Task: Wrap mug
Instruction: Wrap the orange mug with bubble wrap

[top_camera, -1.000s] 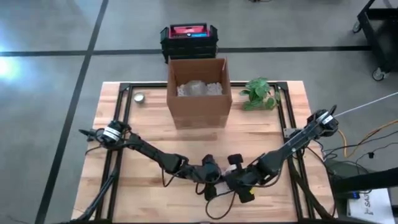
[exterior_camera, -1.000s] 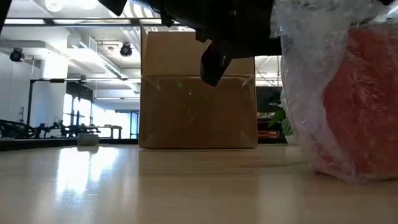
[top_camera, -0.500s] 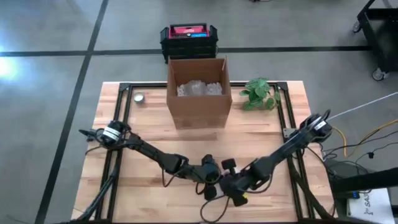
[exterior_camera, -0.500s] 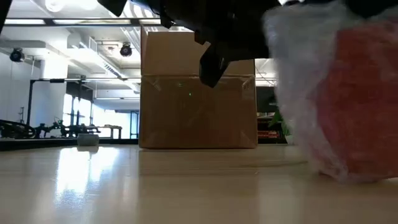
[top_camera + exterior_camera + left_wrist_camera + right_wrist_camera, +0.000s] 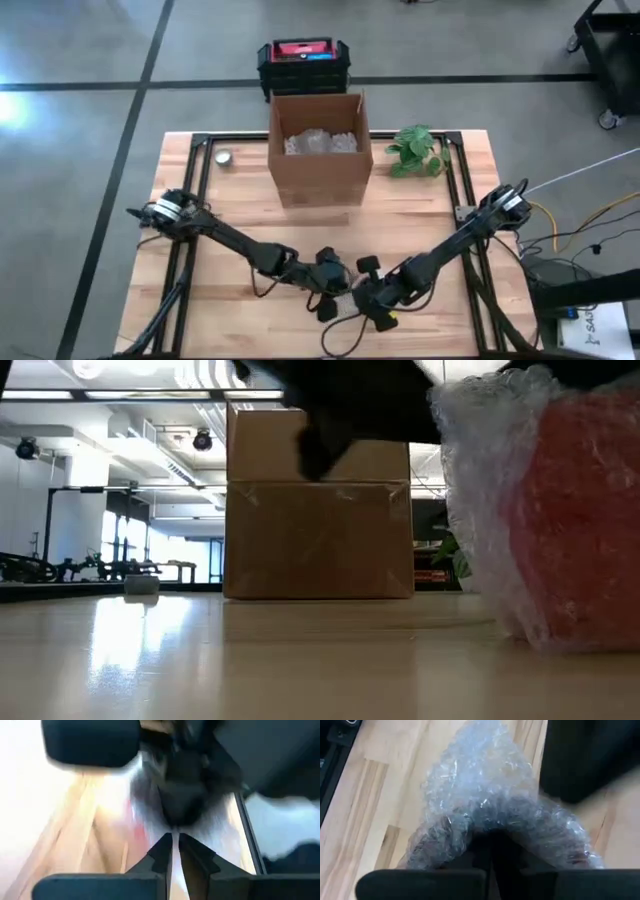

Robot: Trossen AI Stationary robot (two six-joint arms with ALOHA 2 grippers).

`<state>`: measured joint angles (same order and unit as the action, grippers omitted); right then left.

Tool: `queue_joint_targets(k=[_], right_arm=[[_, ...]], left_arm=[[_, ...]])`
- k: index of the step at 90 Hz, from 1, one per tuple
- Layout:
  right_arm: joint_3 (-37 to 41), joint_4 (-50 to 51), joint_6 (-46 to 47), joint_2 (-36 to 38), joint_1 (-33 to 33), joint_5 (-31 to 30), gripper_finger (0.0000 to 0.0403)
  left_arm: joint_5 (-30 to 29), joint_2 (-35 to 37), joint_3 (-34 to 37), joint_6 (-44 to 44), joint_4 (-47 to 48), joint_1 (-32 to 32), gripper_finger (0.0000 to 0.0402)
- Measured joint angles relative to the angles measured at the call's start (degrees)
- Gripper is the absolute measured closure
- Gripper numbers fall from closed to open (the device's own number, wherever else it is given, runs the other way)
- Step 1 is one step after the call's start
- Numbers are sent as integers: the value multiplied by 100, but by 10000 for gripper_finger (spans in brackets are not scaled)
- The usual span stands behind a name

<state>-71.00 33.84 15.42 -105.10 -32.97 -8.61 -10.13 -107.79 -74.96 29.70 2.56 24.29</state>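
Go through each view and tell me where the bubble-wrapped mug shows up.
High view: hidden under the two grippers at the table's near edge.
Low view: the wrapped mug fills the right side.
Left wrist view: too blurred to tell.
Right wrist view: the wrap fills the middle.
Shared landmark: the cardboard box, seen again in the low view.

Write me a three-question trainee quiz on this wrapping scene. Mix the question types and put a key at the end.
1. True or false: the red mug is already covered in clear bubble wrap.
2. What lies inside the open brown cardboard box? A) bubble wrap B) tools C) nothing
3. Fill in: the small green plant stands beside the box, on the ____ arm's side.

Key: 1 true; 2 A; 3 right.

The left gripper and right gripper meet at the table's near edge.
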Motion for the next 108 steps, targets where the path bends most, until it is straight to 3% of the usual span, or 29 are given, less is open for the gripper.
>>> queue_joint_targets(k=[13, 30, 47, 86, 108], right_arm=[[3, 2, -1, 7, -1, -3, 403], [9, -4, -95, 53, 0, -8, 403], [13, -29, -110, 63, -2, -21, 403], [13, -87, -287, 97, -4, -12, 403], [-300, 869, -244, 603, -11, 41, 403]], left_arm=[[-88, 280, 22, 350, 879, 252, 381], [-221, -277, 151, 12, -425, 401, 381], [-234, -539, 151, -517, -1692, 159, 381], [-201, -866, 146, -655, -2290, -72, 381], [-285, -890, 133, -627, -2298, -102, 381]])
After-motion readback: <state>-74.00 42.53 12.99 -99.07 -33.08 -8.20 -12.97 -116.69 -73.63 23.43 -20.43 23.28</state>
